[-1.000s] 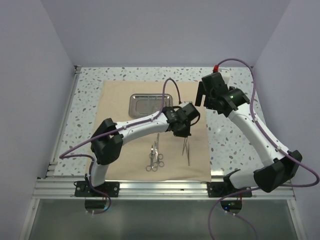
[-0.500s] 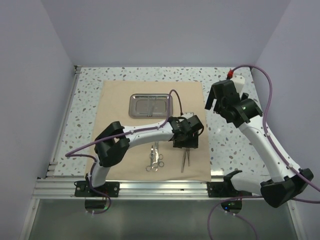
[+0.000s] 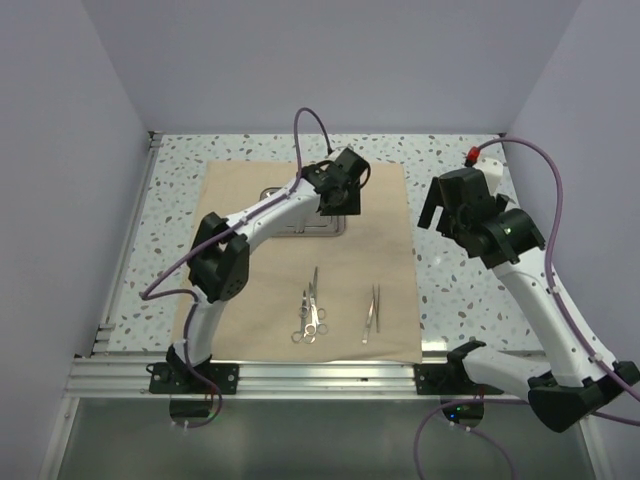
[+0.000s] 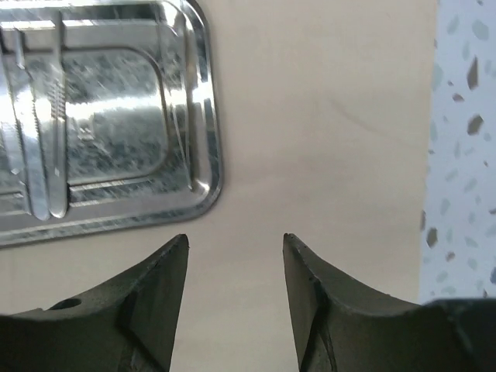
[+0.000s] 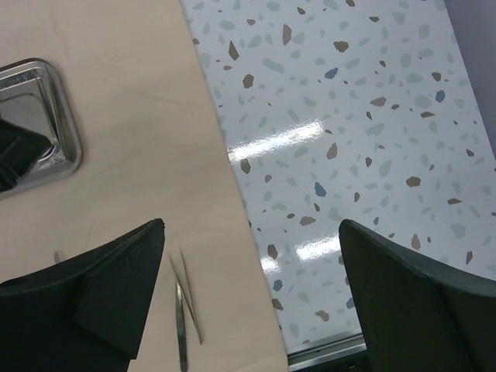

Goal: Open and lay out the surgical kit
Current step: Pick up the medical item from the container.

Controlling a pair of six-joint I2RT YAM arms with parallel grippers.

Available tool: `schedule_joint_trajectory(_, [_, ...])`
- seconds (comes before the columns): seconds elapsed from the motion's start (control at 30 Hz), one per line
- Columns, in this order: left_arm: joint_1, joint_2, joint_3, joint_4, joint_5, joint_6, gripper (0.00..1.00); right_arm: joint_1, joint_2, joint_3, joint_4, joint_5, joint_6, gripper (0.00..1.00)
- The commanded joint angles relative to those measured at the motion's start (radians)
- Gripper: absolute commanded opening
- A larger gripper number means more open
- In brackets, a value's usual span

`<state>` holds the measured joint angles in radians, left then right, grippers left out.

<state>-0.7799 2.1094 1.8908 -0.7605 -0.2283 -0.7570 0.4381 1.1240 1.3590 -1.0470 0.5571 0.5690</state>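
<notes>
The surgical kit's tan cloth (image 3: 385,250) lies spread flat on the table. At its back stands the steel tray (image 3: 305,230), partly hidden by my left arm. Thin silver instruments (image 4: 39,132) lie inside the tray (image 4: 186,116). Ring-handled instruments (image 3: 310,310) and a pair of tweezers (image 3: 371,310) rest on the cloth near its front edge. My left gripper (image 3: 335,205) hovers over the tray's right end, open and empty (image 4: 235,240). My right gripper (image 3: 440,208) hangs open beside the cloth's right edge (image 5: 252,225), with the tweezers (image 5: 184,310) off to its front left.
The speckled tabletop (image 3: 460,290) surrounds the cloth, with a metal rail (image 3: 320,375) along the near edge. Plain walls close in the left, back and right sides. Purple cables loop off both arms.
My left gripper opened and left the tweezers on the front right of the cloth, then swung back to the tray. The right arm drew away to the right.
</notes>
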Motion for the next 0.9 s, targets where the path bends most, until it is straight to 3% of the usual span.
schedule_joint_trajectory(0.0, [0.037, 0.098, 0.122, -0.049, -0.089, 0.195, 0.55, -0.002, -0.039, 0.019, -0.038, -0.011, 0.019, 0.98])
schedule_joint_trajectory(0.3, [0.106, 0.294, 0.293, -0.079, -0.160, 0.298, 0.56, -0.001, -0.003, 0.042, -0.022, -0.010, -0.004, 0.98])
schedule_joint_trajectory(0.63, [0.117, 0.351, 0.289, -0.046, -0.097, 0.280, 0.56, -0.002, 0.020, 0.020, -0.012, -0.006, -0.031, 0.98])
schedule_joint_trajectory(0.8, [0.117, 0.380, 0.280, -0.059, -0.103, 0.277, 0.48, -0.004, 0.025, 0.009, -0.002, -0.013, -0.035, 0.98])
schedule_joint_trajectory(0.87, [0.117, 0.388, 0.274, -0.063, -0.108, 0.268, 0.36, -0.002, 0.026, 0.009, 0.005, -0.014, -0.038, 0.98])
